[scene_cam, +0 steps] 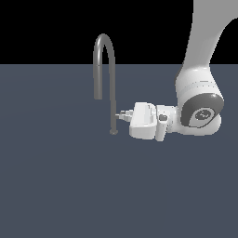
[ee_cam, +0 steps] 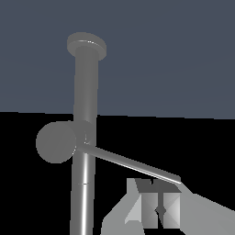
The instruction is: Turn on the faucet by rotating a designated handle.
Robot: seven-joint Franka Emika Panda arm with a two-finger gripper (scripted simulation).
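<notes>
The faucet [scene_cam: 113, 88] is a slim grey gooseneck standing on a small round base, its nozzle end hanging on the exterior view's left. My gripper [scene_cam: 122, 115] lies level, pointing at the lower stem from the exterior view's right, its fingertips just short of the stem. In the wrist view the faucet stem [ee_cam: 86, 87] runs along the picture, with a round stub [ee_cam: 56, 142] on its side. The handle [ee_cam: 133, 163], a thin grey lever, slants from the stem to its tip just over my gripper [ee_cam: 158, 195]. The fingers are together with nothing between them. Whether they touch the lever I cannot tell.
The faucet stands on a flat dark blue-grey floor [scene_cam: 56, 176]. My white arm [scene_cam: 200, 107] comes down at the exterior view's right, with its wrist low over the floor. Nothing else shows.
</notes>
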